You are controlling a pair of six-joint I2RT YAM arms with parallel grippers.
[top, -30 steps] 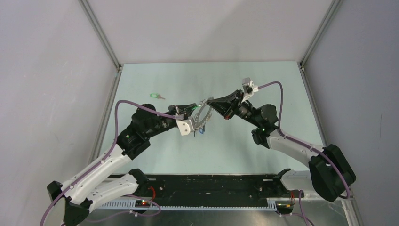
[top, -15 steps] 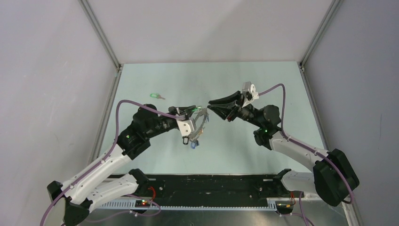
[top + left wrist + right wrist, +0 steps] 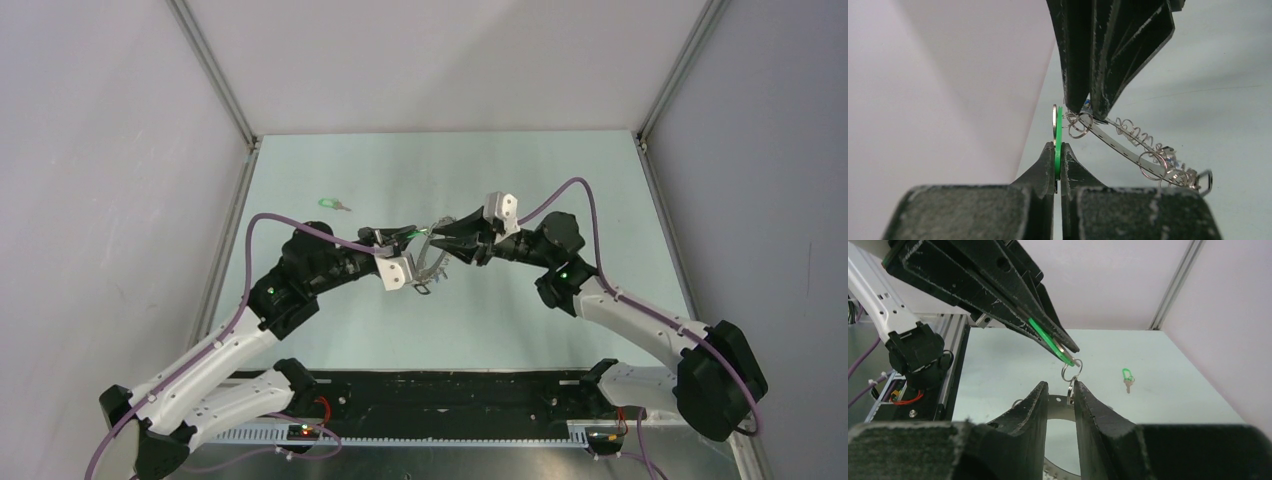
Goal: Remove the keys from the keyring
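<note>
green key (image 3: 1058,145) pinched by left fingers (image 3: 1058,159); right fingers (image 3: 1060,392) slightly apart at keyring (image 3: 1128,145).

Flat silvery-grey metal keyring (image 3: 1128,147) is showing a dull satin band fringed with shiny wire split rings (image 3: 1079,125). Green plastic key head (image 3: 1058,145) is looking smooth and glossy. Black gripper fingers (image 3: 1075,55) are showing matt, scuffed plastic. Pale green tabletop (image 3: 520,180) is looking matt.

Overhead view; two facing wrist close-ups
</note>
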